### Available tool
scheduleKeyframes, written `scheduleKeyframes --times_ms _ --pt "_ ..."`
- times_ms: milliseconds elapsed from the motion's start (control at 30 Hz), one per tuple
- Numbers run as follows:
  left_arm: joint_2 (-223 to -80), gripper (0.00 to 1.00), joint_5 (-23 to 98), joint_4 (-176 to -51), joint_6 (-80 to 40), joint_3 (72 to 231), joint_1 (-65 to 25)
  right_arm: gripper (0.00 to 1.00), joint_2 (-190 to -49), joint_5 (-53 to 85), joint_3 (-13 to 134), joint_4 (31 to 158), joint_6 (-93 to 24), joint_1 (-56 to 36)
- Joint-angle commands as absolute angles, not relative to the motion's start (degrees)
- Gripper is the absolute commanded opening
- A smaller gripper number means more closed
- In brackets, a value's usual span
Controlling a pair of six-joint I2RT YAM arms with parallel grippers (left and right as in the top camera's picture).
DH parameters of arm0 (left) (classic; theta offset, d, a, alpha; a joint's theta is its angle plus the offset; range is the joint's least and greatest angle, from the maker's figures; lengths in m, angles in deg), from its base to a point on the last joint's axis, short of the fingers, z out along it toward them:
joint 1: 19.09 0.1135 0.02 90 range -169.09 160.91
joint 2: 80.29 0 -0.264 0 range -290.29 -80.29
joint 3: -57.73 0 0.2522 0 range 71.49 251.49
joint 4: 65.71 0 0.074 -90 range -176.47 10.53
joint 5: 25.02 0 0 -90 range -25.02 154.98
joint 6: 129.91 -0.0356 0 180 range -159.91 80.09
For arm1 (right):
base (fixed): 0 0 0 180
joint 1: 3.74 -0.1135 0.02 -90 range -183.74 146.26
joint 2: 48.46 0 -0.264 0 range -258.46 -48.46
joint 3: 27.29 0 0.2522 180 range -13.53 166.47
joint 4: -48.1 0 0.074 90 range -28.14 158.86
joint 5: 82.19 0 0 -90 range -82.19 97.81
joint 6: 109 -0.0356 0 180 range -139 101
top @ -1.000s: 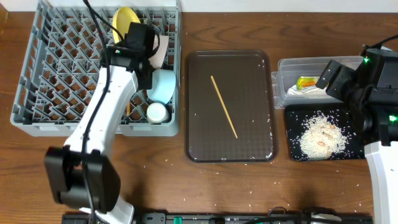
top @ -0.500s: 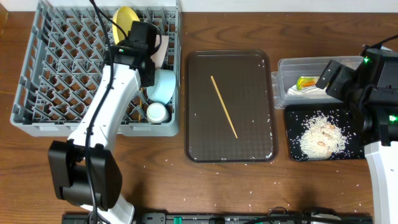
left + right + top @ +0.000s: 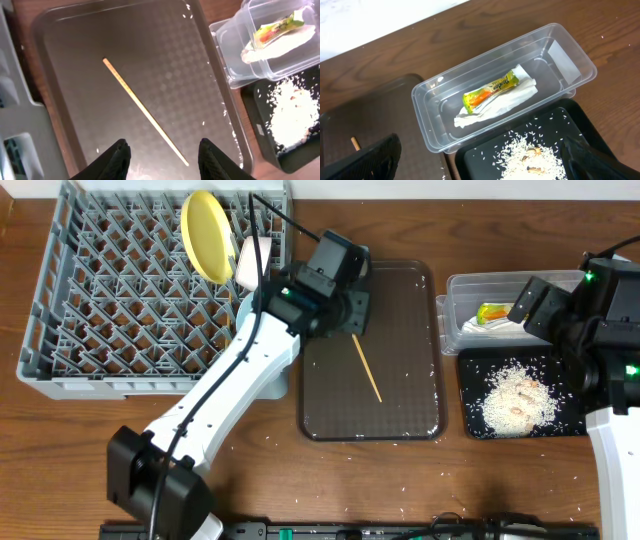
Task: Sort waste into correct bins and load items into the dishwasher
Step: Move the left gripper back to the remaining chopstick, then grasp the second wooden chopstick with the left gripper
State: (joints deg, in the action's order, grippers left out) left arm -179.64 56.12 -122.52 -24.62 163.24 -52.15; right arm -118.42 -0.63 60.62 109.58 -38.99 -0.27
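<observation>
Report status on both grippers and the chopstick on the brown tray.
Left gripper open, empty, above the chopstick. Chopstick flat on the brown tray, untouched. Right gripper open by the clear tub. Nothing blocking.

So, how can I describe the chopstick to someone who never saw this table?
On the table, find the dark brown serving tray between the grey dish rack and the clear plastic tub. A wooden chopstick lies diagonally on it. It is the only thin, pale stick there.

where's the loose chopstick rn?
Overhead view: the chopstick lies diagonally on the brown serving tray at mid-table, between the grey dish rack on the left and the clear tub on the right.
</observation>
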Motion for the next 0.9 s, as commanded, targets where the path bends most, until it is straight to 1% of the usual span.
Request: scheduleKeyframes --times_ms 0,67,200,333,567,600,633,733,800,867 --pt "-182.0 0.45 56.8 -128.0 -22.0 172.1 -51.5 0.99 -118.3 -1.2 61.4 109.5 -39.6 -0.1" --pt "-185.0 0.45 58.6 -134.0 -22.9 178.7 -51.6 0.99 -118.3 -1.2 61.4 109.5 -39.6 -0.1" --pt "-189.7 0.45 58.6 -139.9 -23.7 185.4 -51.6 0.99 -118.3 -1.2 61.4 109.5 -39.6 -0.1" --pt "-193.8 0.45 58.6 -143.5 -23.7 187.0 -51.6 0.99 -118.3 -1.2 61.4 109.5 -39.6 -0.1" --pt "-202.6 0.44 58.6 -143.3 -21.5 187.0 -51.7 0.99 -118.3 -1.2 61.4 109.5 -39.6 -0.1" --pt "-203.8 0.43 58.7 -143.1 -20.5 187.0 -51.7 0.99 -118.3 -1.2 61.4 109.5 -39.6 -0.1" --pt "-205.0 0.4 58.6 -142.8 -19.6 187.0 -51.7 0.99 -118.3 -1.2 61.4 109.5 -39.6 -0.1" --pt "-207.9 0.34 58.6 -142.1 -18.1 187.0 -52.1 0.99 -118.3 -1.2 61.4 109.5 -39.6 -0.1" --pt "-209.9 0.33 58.8 -141.4 -16.9 187.0 -52.3 0.99 -118.3 -1.2 61.4 109.5 -39.6 -0.1" --pt "-211.6 0.33 59.5 -141.1 -12.8 186.9 -52.3 0.99 -118.3 -1.2 61.4 109.5 -39.6 -0.1"
